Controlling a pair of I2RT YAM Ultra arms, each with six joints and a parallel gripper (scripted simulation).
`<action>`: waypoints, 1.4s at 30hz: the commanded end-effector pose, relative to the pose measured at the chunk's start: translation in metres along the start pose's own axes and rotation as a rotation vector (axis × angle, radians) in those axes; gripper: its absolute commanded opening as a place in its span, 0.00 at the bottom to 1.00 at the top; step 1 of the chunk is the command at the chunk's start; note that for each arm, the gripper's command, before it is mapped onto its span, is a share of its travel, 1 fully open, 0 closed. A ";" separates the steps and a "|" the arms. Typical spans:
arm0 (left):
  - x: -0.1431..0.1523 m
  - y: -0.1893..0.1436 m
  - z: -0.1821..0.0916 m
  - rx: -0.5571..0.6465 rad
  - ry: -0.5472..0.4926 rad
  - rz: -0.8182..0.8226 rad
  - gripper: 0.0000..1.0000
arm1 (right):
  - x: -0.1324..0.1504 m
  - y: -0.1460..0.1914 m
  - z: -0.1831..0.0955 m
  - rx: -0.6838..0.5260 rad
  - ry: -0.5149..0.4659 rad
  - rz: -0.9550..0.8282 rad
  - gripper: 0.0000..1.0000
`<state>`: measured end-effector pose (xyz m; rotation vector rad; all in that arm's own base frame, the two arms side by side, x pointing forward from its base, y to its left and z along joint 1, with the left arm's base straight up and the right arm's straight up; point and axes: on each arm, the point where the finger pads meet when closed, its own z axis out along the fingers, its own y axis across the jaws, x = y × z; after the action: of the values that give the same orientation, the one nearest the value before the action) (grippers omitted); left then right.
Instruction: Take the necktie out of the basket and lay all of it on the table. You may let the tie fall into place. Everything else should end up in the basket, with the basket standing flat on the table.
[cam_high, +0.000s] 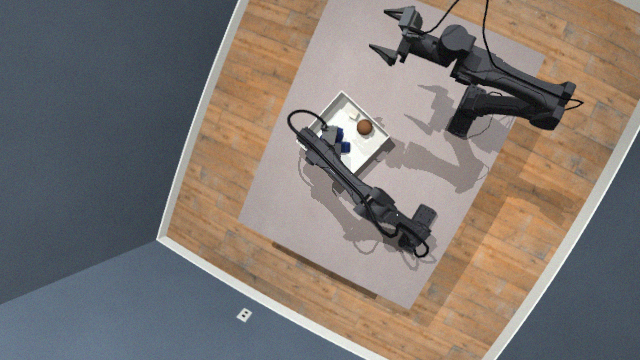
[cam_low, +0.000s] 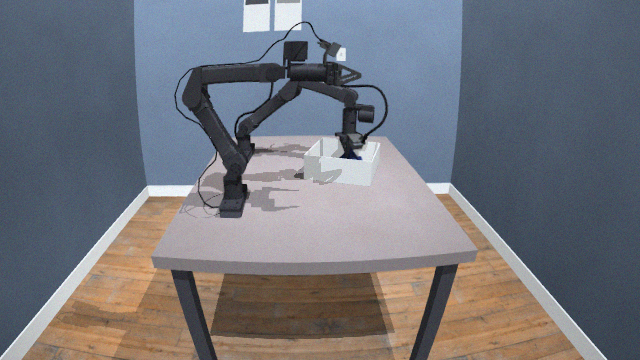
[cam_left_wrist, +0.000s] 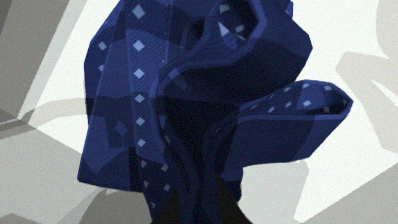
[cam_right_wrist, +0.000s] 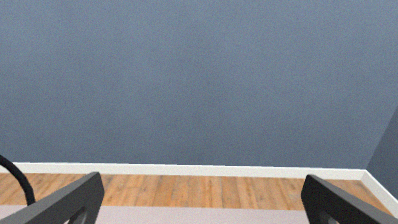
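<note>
The blue necktie (cam_high: 345, 147) (cam_low: 356, 156) (cam_left_wrist: 280, 140) with pale diamonds lies bunched in folds inside the white basket (cam_high: 356, 157) (cam_low: 350, 175), which stands flat on the table. My left gripper (cam_low: 351, 151) (cam_left_wrist: 201, 182) reaches down into the basket and is shut on a pinched fold of the necktie; its fingertips are mostly hidden in the top view. A brown ball (cam_high: 364, 127) and a small whitish block (cam_high: 354, 115) lie in the basket beside the necktie. My right gripper (cam_high: 377, 28) (cam_low: 359, 75) (cam_right_wrist: 202, 182) is wide open and empty, high above the table.
The left arm (cam_high: 345, 177) stretches over one corner of the basket and hides part of it. The right arm (cam_high: 515, 80) stands farther along the same long edge of the table (cam_low: 320, 230). Arm shadows fall across the table and basket.
</note>
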<state>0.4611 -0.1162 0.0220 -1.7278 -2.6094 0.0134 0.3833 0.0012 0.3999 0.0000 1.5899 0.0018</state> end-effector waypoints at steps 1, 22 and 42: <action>-0.001 0.004 -0.021 -0.014 -0.005 0.001 0.04 | 0.000 0.000 0.000 0.000 0.000 0.000 1.00; 0.000 0.003 -0.063 -0.014 -0.005 0.001 0.04 | 0.000 0.000 0.000 0.000 0.000 0.000 1.00; 0.000 0.002 -0.173 -0.014 -0.005 0.001 0.04 | 0.000 0.000 0.000 0.000 0.000 0.000 1.00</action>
<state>0.4615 -0.1162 0.1553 -1.8166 -2.7357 -0.0760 0.3833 0.0012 0.3999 0.0000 1.5899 0.0018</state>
